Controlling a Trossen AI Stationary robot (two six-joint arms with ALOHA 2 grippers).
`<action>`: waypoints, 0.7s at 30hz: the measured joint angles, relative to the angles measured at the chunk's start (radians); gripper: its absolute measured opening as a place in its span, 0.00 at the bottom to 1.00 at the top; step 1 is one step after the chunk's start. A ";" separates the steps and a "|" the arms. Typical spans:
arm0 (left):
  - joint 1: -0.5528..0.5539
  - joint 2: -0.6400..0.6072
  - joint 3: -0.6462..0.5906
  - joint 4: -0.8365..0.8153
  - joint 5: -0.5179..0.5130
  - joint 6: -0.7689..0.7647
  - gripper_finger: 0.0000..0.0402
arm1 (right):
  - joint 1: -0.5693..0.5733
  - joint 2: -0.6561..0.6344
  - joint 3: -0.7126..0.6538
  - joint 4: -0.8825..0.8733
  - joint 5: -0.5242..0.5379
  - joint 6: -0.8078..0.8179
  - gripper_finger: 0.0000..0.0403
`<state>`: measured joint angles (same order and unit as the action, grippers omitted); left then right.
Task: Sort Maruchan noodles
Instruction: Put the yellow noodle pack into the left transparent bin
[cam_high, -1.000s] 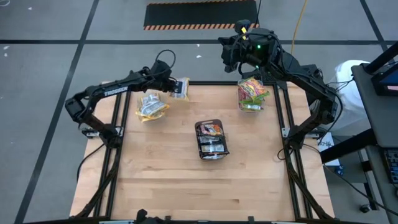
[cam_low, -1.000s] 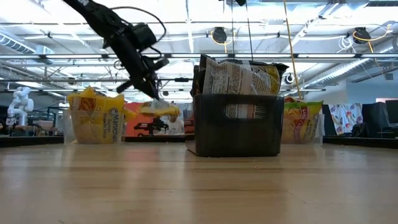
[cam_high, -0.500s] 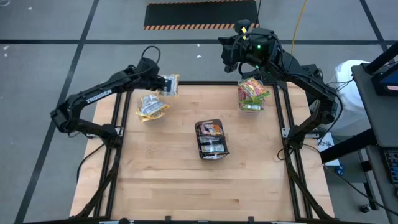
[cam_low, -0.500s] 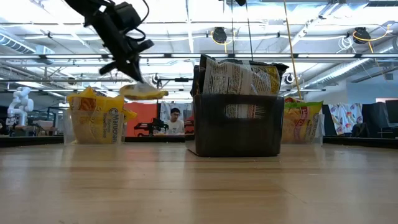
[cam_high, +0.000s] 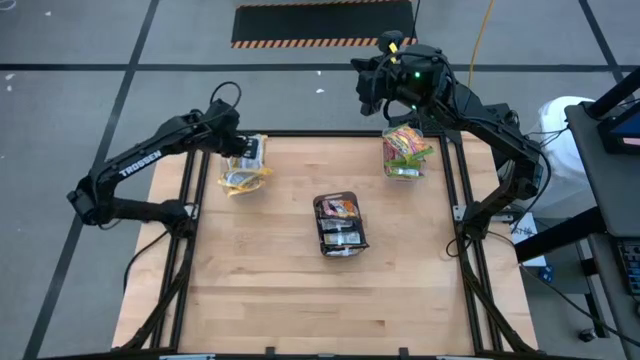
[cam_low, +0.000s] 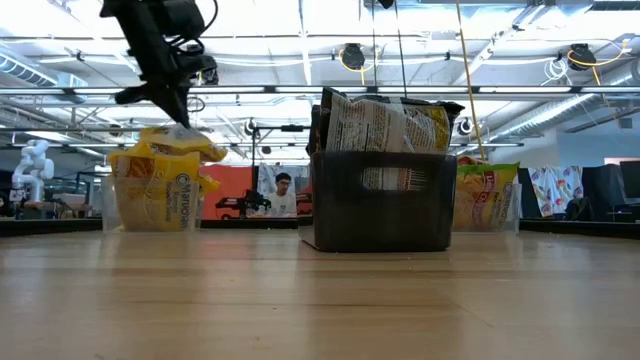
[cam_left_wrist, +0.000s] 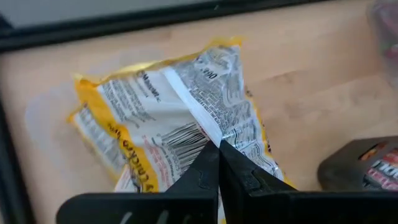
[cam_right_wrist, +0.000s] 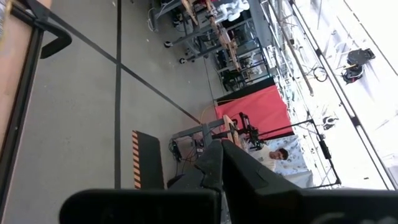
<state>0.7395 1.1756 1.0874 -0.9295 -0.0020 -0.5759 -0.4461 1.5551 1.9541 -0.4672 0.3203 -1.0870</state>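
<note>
1. Yellow packet (cam_left_wrist: 186, 134) is clamped by its centre seam between the closed fingers of the left gripper (cam_high: 243, 152), directly above the left tub (cam_low: 150, 200), which stands to the left of the grey tray (cam_high: 340, 225).
2. Left tub already holds several yellow packets; the low view shows them filling it to the rim, with the held packet just over the pile.
3. Right tub (cam_high: 404, 152), to the upper right of the tray, holds green-edged packets (cam_low: 487, 190). This group looks sorted.
4. Tray, at table centre, still holds a stack of unsorted noodles (cam_low: 385, 125); dark brown and red-orange packets show on top in the high view.
5. Right gripper (cam_high: 375, 85) is parked beyond the table edge, farther out than the right tub. Its fingers are together and hold nothing.
6. Judgement: the task is well under way but not finished. The current step is depositing the yellow packet in the left tub. The tray's remaining packets still need sorting; their exact count cannot be told.
</note>
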 joint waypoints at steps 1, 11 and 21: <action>0.001 -0.006 0.000 -0.019 -0.001 -0.003 0.00 | 0.000 0.000 0.000 0.004 0.000 0.000 0.00; 0.009 0.006 0.000 -0.203 0.001 -0.040 0.00 | 0.000 0.000 0.000 0.038 0.000 -0.008 0.00; 0.061 0.040 0.000 -0.167 0.005 -0.031 0.00 | 0.000 0.000 0.000 0.037 -0.001 -0.010 0.00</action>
<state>0.8004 1.2155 1.0878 -1.0969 0.0032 -0.6071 -0.4461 1.5551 1.9541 -0.4301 0.3191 -1.0966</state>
